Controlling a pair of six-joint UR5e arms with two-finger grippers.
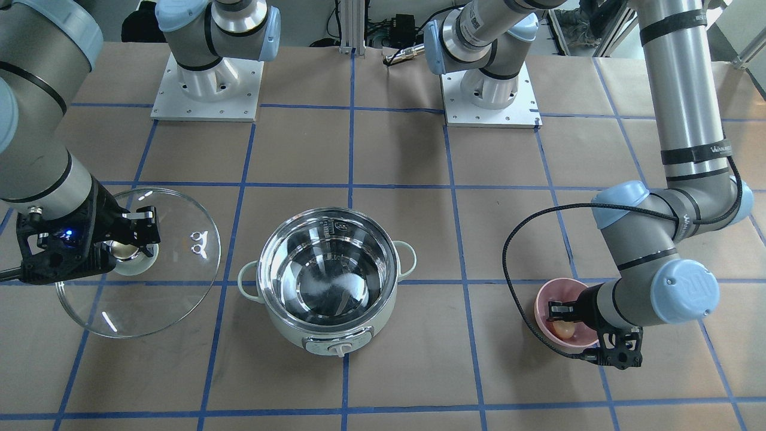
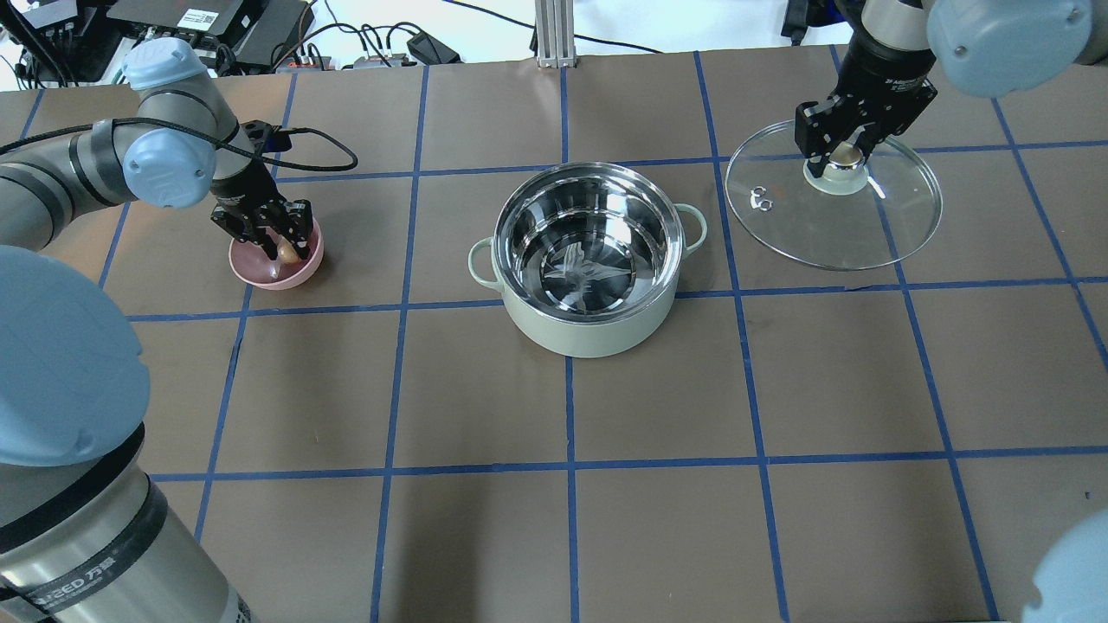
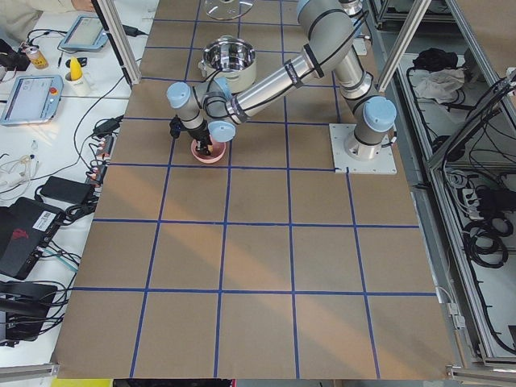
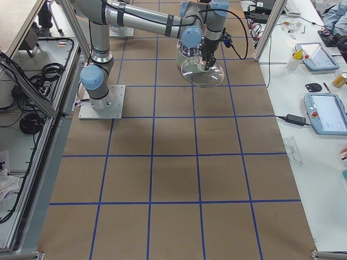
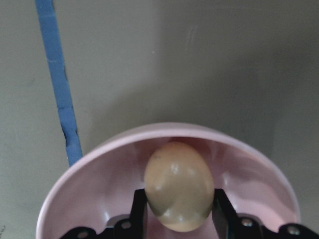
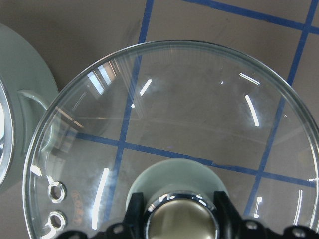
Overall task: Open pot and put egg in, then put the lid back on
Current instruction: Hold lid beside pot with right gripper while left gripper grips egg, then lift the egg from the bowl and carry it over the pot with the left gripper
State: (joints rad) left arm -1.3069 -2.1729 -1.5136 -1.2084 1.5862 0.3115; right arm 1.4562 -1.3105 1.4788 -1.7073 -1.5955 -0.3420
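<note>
Open pot at centre table: the round pale mint-white electric pot stands uncovered on the brown paper tabletop with its blue tape grid, its shiny steel inside bare, with nothing in it. Off to the robot's right, clear of the pot, there's the large round clear glass lid. The right gripper has it by the cream-gold knob, and the wrist camera shows a black finger pressed to each side of that knob. The lid's rim is well clear of the table, held up in the air.

Over to the other side now, well apart from the pot: the left gripper is down inside the small pink bowl. The small tan-brown oval egg sits pinched between its two fingers, which are closed narrow, snug against the shell on both sides. The egg is within the bowl's rim; if it's off the bowl's floor, that is not clear.
</note>
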